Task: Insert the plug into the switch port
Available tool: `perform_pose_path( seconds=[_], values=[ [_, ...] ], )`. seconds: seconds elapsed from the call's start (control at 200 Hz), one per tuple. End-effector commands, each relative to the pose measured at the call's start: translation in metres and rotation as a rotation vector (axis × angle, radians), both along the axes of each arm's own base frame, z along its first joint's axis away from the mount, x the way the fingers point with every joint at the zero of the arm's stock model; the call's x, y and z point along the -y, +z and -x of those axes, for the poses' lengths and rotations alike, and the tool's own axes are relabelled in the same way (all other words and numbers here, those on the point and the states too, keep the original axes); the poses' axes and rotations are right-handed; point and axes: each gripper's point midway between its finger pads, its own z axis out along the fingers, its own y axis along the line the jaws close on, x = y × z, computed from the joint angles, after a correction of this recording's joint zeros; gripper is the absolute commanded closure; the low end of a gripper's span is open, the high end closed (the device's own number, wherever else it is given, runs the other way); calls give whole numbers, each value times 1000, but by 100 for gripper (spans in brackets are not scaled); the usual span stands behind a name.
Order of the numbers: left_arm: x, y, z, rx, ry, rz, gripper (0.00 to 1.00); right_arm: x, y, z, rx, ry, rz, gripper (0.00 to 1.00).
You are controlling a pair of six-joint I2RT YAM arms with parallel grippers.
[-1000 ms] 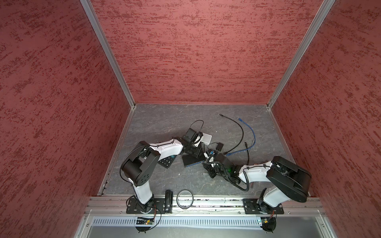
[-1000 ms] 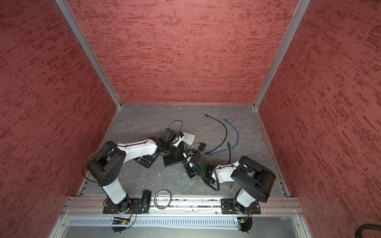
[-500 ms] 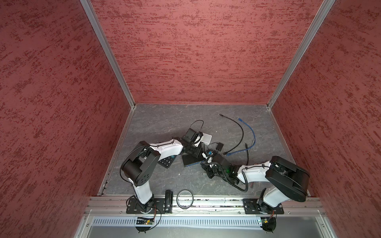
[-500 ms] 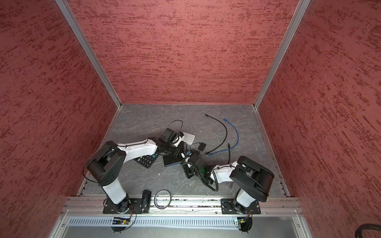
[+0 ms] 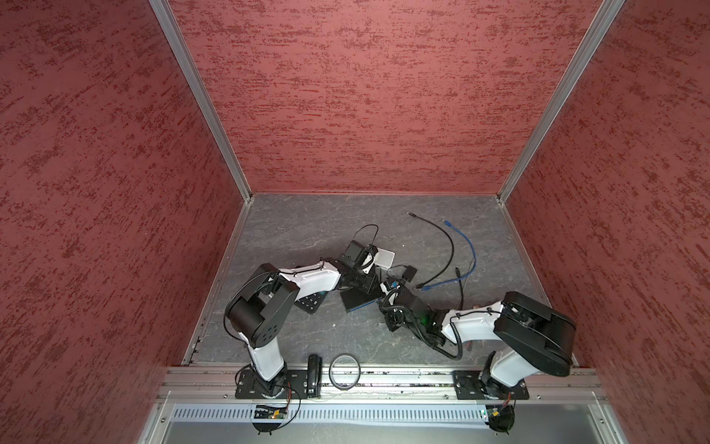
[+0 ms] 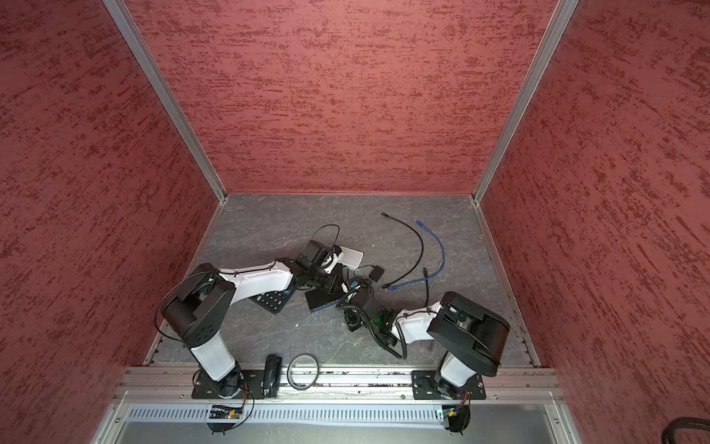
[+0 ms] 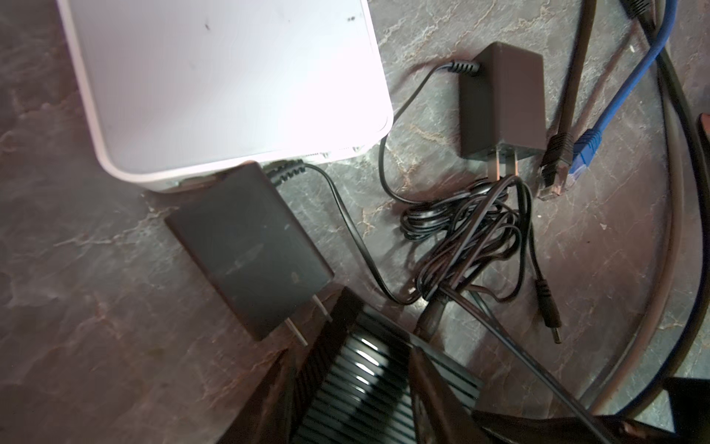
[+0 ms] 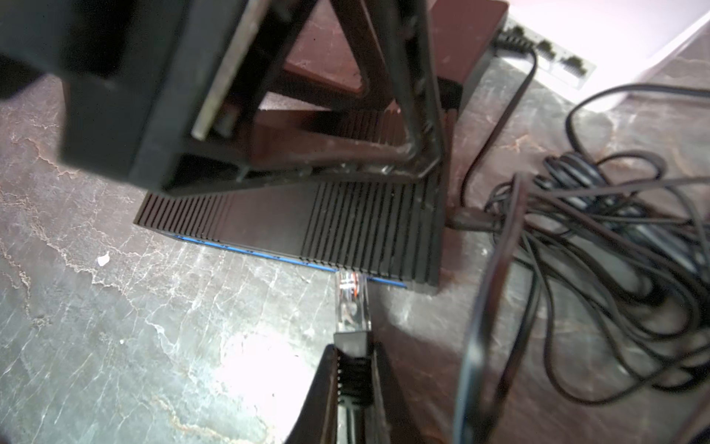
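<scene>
Top pair high overhead, whole scene; wrist cams close, low, opp. sides of same switch (image 8: pixel 365 230)

Plug at the switch front.
Clear plug (image 8: pixel 351 303) with black ribbed boot, tip meeting the blue-edged front of the flat-lying black ribbed switch (image 8: pixel 345 226).

Cord tangle (image 8: pixel 614 250) tight beside the switch (image 8: pixel 345 226); bare floor (image 8: pixel 153 326) before its blue edge.
</scene>
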Motion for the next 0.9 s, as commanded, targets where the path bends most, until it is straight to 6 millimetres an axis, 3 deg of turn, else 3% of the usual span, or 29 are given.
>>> perform_pose_path(
  seconds=[0.0, 0.296, 0.611, 0.897],
  values=[
    [-8, -34, 51, -185, -37, -62, 52, 2, 24, -37, 121, -142, -41, 90],
    [-3, -40, 60, -203, -43, -57, 53, -2, 36, -51, 195, -171, -41, 90],
    [2, -46, 65, -200, -79, -43, 53, -19, 60, -55, 304, -75, -55, 90],
    [9, -47, 71, -216, -85, -16, 54, -21, 67, -65, 321, -144, -58, 91]
  ],
)
